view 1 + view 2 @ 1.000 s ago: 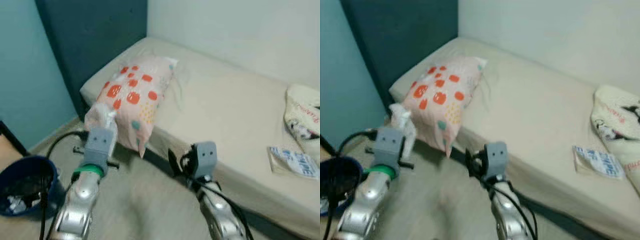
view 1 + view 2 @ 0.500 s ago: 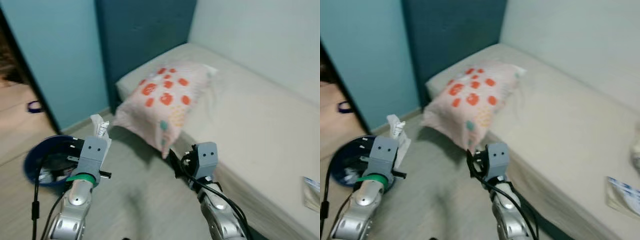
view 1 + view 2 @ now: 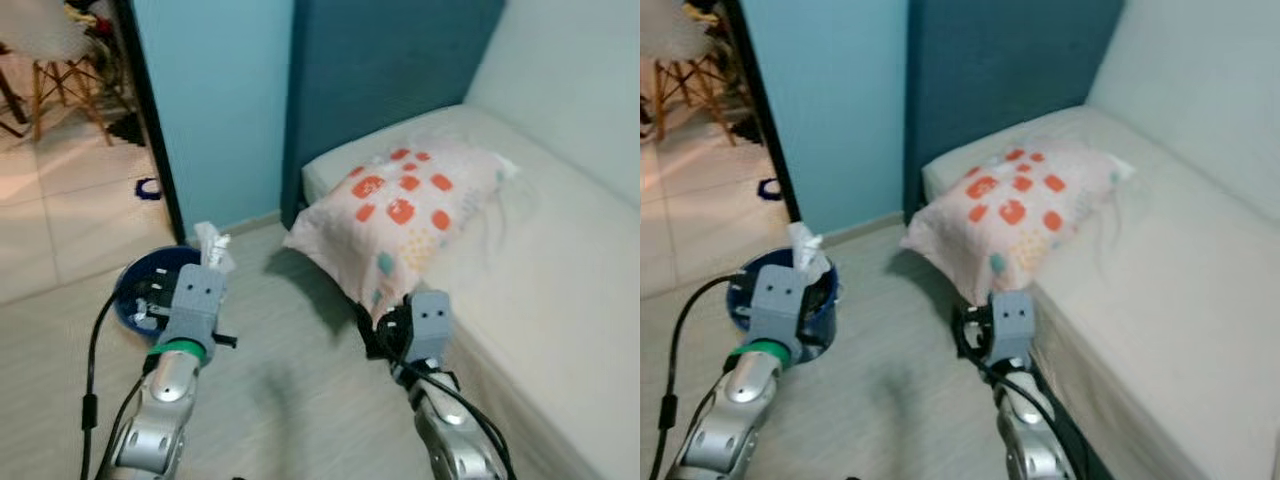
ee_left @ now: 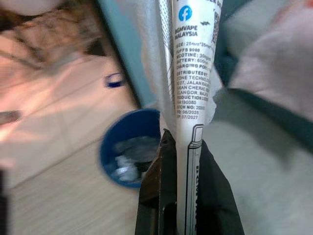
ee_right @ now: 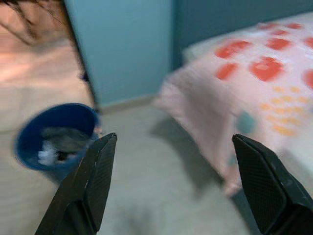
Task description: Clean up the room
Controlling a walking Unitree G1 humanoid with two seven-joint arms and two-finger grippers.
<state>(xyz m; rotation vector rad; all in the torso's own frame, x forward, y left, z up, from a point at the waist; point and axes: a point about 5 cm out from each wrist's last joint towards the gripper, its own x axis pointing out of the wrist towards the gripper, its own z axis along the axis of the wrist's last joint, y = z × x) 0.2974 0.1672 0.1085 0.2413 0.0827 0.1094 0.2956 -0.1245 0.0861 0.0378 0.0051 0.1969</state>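
My left gripper (image 3: 207,262) is shut on a white printed wrapper (image 4: 193,73) with crumpled tissue around it, held out in front of me, still short of a blue bin (image 3: 140,283) on the floor. That bin (image 4: 128,147) has white scraps of rubbish inside. My right gripper (image 3: 385,325) hangs open over the floor beside the bed, with nothing between its fingers (image 5: 93,181). A pink pillow with red spots (image 3: 405,210) lies at the head of the bed, overhanging its edge.
The bed (image 3: 560,250) runs along the right with a dark blue headboard panel (image 3: 390,80) behind it. A teal wall (image 3: 215,100) ends at a doorway on the left, with a tiled floor and wooden chair legs (image 3: 50,95) beyond. A black cable (image 3: 95,340) trails from my left arm.
The camera has swung left, so the bin and doorway have come further into view and the bed has slid right. My left gripper with the wrapper is still short of the bin.
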